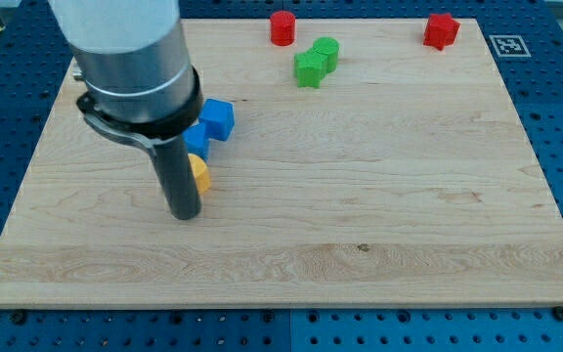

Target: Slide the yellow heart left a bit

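Blue perforated metal surrounds a pale wooden board [360,225] that fills most of the view, with a small black-and-white marker tag [507,45] fixed on the metal beyond the board's upper right corner.

Arm: a wide grey cylinder with a black collar descends from the view's top left and narrows into the dark rod. My tip [184,215] rests on the board in its left half. No claw is fitted, so no spread or pinch can be reported; the rod's end is plain and holds nothing.

Task object: the yellow heart [200,174] lies immediately at the view's right of the rod, slightly above the tip, and appears to touch the rod's side. Most of it is hidden behind the rod; only its right part shows, so the heart outline cannot be confirmed.

Other items: two blue blocks sit above the yellow one. The lower blue block [197,139] is partly covered by the arm; the upper blue cube [218,118] is just beside it, to the upper right. Near the board's top edge stand a red cylinder [281,27], a green pair consisting of a green cylinder [326,52] touching a green star-like block [310,68], and a red block [441,30] towards the top right corner, well apart from the tip.
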